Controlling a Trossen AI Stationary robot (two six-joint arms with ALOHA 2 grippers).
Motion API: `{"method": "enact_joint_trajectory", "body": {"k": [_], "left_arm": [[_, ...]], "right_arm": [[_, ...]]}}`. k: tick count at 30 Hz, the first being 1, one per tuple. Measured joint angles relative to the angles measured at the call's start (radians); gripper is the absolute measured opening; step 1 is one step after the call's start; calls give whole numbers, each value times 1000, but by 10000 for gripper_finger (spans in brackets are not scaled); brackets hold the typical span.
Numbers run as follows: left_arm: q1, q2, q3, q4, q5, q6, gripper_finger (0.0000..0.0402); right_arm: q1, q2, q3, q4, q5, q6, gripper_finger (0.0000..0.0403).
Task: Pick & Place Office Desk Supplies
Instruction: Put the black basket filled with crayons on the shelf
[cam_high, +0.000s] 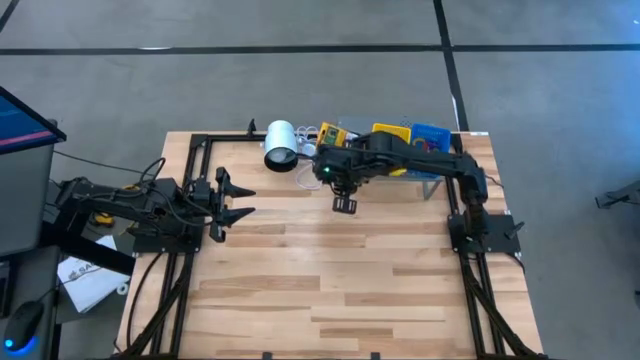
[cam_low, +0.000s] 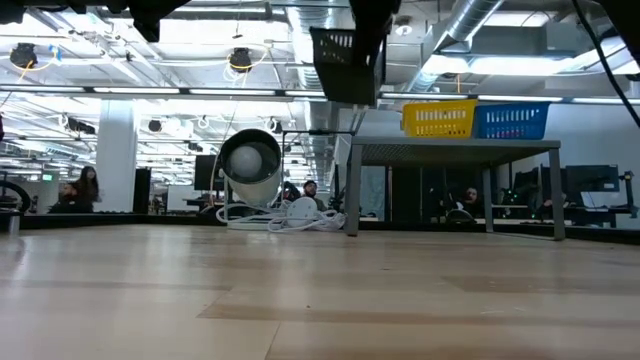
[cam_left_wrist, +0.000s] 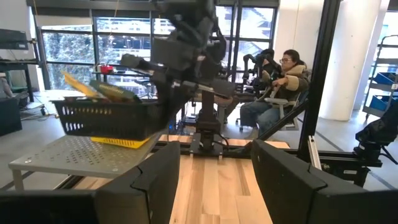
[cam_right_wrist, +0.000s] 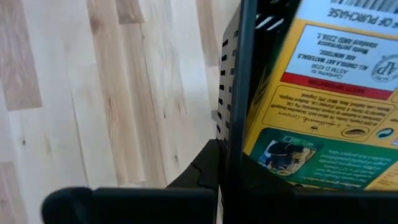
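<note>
Pinched between my right gripper's (cam_high: 344, 204) jaws, the black bin (cam_right_wrist: 239, 93) with yellow-and-green packets (cam_right_wrist: 323, 118) hangs near the table's (cam_high: 340, 290) far edge; my left gripper (cam_high: 232, 200) waits, spread.

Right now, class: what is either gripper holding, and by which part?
The right gripper holds the black slotted plastic bin by its rim wall; the left gripper holds nothing.

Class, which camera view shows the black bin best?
The left wrist view: the black bin shows whole from the side, lifted by the right hand, packets inside. The low view shows its underside, the right wrist view one wall, the high view mostly hides it.
</note>
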Motion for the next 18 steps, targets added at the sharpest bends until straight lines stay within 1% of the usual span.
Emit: {"method": "enact_joint_trajectory", "body": {"k": [3, 11, 14, 18], "left_arm": [[0, 0, 0, 0, 0, 0, 195], [0, 0, 0, 0, 0, 4, 195], [0, 0, 0, -1, 0, 4, 195], [0, 0, 0, -1, 0, 4, 195]], "right_arm": [[-36, -1, -18, 10, -29, -12, 0], [-110, -1, -20, 8, -64, -51, 0], [-137, -1, -20, 7, -107, -64, 0], [-166, -1, -20, 7, -111, -79, 0]]}}
